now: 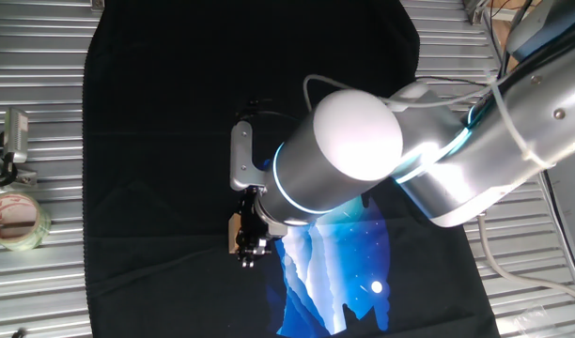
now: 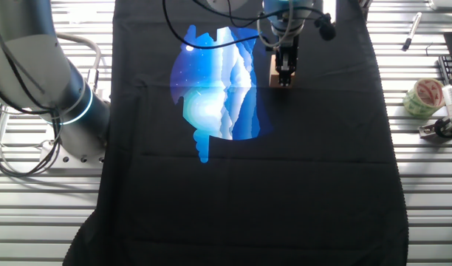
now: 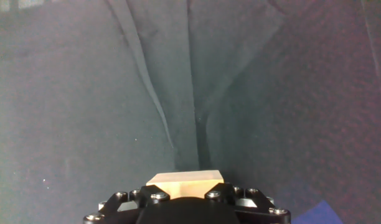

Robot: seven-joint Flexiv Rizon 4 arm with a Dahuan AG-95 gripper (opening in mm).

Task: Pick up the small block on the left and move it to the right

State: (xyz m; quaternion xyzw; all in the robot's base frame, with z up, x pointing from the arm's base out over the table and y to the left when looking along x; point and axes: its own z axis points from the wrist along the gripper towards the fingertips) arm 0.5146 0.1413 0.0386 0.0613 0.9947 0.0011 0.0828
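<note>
Jaws closed on the small block (image 2: 275, 77), pinching it from two sides, tan wood showing between the black fingers (image 2: 285, 65). Gripper (image 1: 248, 246) pointing down over the black cloth (image 2: 285, 185), block seen at its tip in one fixed view as a sliver of tan at the left edge of the fingers. From the hand view, only the block's pale top edge (image 3: 185, 180) visible just ahead of the screwed finger mounts, folds of dark cloth running away beyond it. Cannot tell whether the block rests on the cloth or hangs just above it.

Just beside the gripper, a blue and white printed patch (image 2: 215, 85) on the cloth, block at its edge, not on it. Behind the gripper, silver arm (image 1: 428, 141) with a glowing teal ring at the wrist, filling the right of one fixed view. Cloth spread over a ribbed metal table (image 1: 43, 113).

Well apart, off the cloth on the bare table: roll of clear tape (image 1: 15, 221), and near it a small metal clip-like item (image 1: 10, 145). Pen (image 2: 408, 33) lying at the far table edge in the other fixed view.
</note>
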